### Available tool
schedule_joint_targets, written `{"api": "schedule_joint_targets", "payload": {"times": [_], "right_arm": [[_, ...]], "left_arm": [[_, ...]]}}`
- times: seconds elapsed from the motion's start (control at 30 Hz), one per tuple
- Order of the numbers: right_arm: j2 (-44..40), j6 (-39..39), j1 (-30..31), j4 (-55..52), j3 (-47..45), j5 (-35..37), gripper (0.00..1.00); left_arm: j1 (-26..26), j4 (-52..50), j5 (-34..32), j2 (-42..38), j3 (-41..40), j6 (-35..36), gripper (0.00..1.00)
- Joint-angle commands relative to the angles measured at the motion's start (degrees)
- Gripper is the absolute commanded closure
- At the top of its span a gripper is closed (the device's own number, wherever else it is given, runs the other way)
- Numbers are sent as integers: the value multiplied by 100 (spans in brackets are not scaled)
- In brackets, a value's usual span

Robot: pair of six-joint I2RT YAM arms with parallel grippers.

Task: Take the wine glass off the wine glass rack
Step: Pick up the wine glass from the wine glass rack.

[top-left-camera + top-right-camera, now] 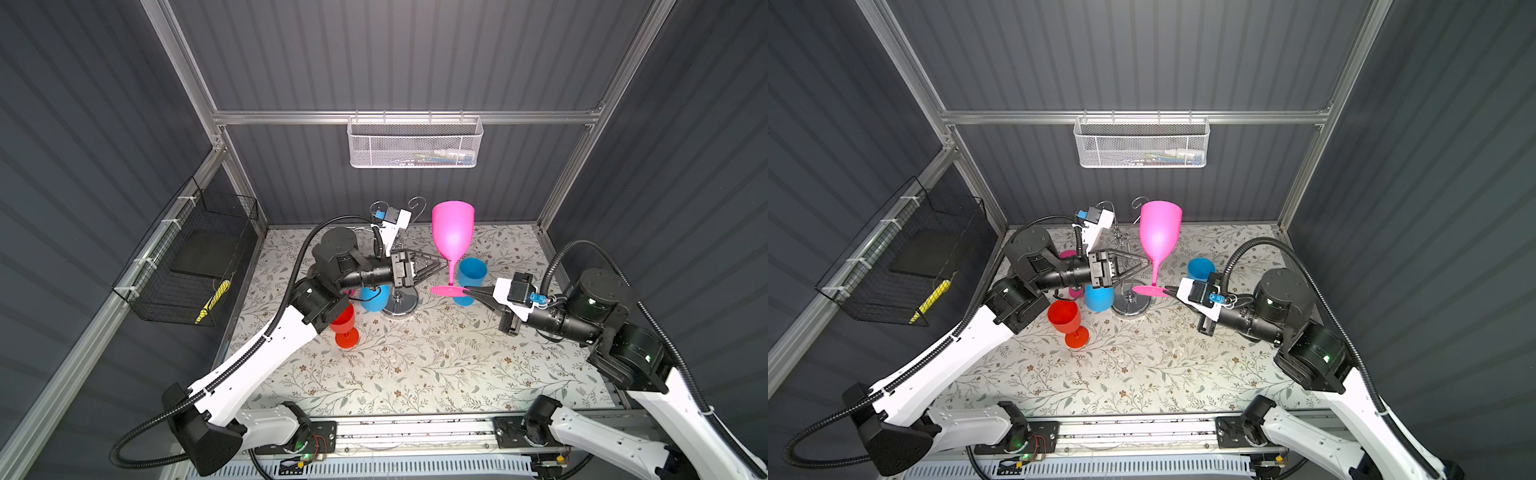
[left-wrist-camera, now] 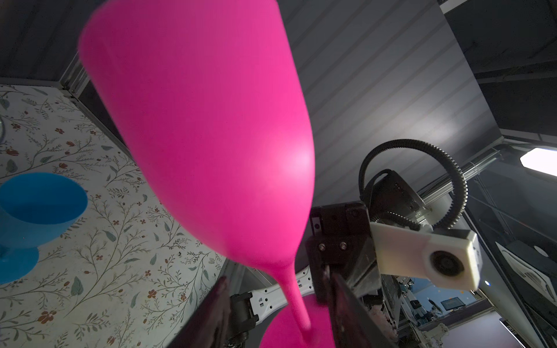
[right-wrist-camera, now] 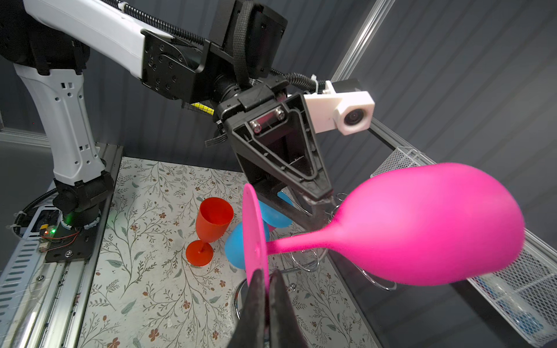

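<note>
Right gripper point(image 1: 468, 292) pinches the smooth pink wine glass point(image 1: 452, 232) by its disc foot; left gripper point(image 1: 437, 264), parted, at nine o'clock.

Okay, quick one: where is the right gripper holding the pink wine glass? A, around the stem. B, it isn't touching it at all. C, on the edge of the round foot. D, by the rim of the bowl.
C: in the right wrist view the right gripper is pinched shut on the edge of the flat round foot of the pink wine glass, not on its stem or bowl.
</note>
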Motion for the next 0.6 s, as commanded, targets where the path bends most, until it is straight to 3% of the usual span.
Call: {"api": "schedule_joint_targets", "payload": {"times": [0.0,0.17,0.57], "right_arm": [[-17,-130,97,-20,50,158,100],[40,-256,219,-33,91,222,100],[168,-702,648,-194,74,1112,100]], "left_arm": [[-167,17,95,97,96,91,48],[-352,-236,43,249,166,244,57],[-414,-499,-218,241,192,353,83]]}}
